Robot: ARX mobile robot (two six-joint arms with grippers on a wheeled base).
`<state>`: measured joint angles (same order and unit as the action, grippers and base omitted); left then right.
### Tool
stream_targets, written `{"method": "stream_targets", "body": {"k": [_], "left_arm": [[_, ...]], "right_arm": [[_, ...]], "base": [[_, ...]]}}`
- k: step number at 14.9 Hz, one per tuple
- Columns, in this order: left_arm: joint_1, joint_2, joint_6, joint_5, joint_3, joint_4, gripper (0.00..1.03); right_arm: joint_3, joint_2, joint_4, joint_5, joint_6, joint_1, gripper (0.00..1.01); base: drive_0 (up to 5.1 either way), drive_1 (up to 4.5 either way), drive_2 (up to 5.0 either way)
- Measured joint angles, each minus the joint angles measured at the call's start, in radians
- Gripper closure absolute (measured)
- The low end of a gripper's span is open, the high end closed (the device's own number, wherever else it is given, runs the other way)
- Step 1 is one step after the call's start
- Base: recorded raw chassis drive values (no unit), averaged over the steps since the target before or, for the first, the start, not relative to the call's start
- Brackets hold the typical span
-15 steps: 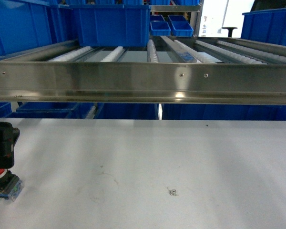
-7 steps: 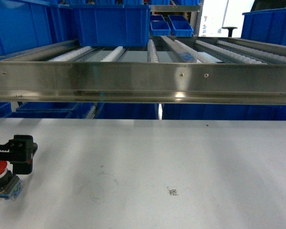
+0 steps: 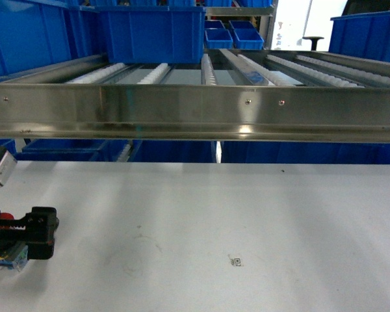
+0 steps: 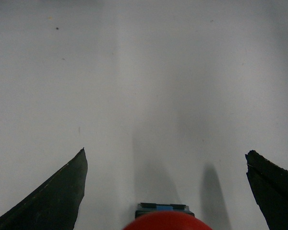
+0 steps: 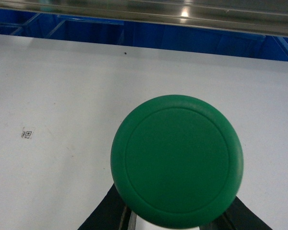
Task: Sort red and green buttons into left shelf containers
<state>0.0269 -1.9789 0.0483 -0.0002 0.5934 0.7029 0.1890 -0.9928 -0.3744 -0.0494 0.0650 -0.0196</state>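
Since the earlier frames, the left gripper (image 3: 23,235) has swung down and toward 3 o'clock, and now covers most of the red button (image 3: 6,216), which it only hovered beside a second ago. In the head view just a sliver of red cap and the bluish block by the desk (image 3: 247,214) edge at 8 o'clock show past the black fingers. The left wrist view has those fingers (image 4: 53,201) spread wide, one at 7 o'clock and one at 5 o'clock, with the red cap at 6 o'clock between them and touching neither. The main risk, as I judge it, is that the button lies low and close under the camera, so the fingers may shut beyond it, or clip the rounded cap and flick it off the near edge of the desk. The right gripper (image 5: 175,223) is out of the head view; its own camera shows the green button (image 5: 176,160) large in the lower middle, apparently pinched between its fingers below the cap, though the contact itself is hidden. A slack hold there could let that button tilt or drop on the way. The blue bins (image 3: 153,32) stand at 11 o'clock behind the steel shelf rail (image 3: 195,110), so a low carry could knock against that rail.
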Motion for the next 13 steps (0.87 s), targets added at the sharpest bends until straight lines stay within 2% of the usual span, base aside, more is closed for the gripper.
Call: {"method": "stream_targets", "body": {"k": [3,4,7,9,10,13], "left_arm": [[-0.018,-0.012,-0.026,0.026,0.006,0.001,0.05],[-0.02,-0.014,-0.028,0.026,0.01,-0.002,0.08],[-0.034,-0.014,-0.045,0.018,0.015,-0.008,0.36],[-0.035,0.016,-0.068,-0.019,0.003,-0.044,0.66],[-0.04,0.045,-0.075,-0.031,-0.013,-0.056,0.73],[-0.068,0.074,-0.083,-0.048,-0.05,-0.072,0.73]], "right_arm": [[0.0,0.0,0.0,0.0,0.0,0.0,0.76],[0.0,0.0,0.0,0.0,0.0,0.0,0.76],[0.0,0.0,0.0,0.0,0.0,0.0,0.76],[0.0,0.0,0.0,0.0,0.0,0.0,0.76],[0.0,0.0,0.0,0.0,0.0,0.0,0.76],[0.0,0.0,0.0,0.0,0.0,0.0,0.76]], "base": [[0.0,0.0,0.0],[0.0,0.0,0.0],[0.0,0.0,0.0],[0.0,0.0,0.0],[0.0,0.0,0.0],[0.0,0.0,0.0]]}}
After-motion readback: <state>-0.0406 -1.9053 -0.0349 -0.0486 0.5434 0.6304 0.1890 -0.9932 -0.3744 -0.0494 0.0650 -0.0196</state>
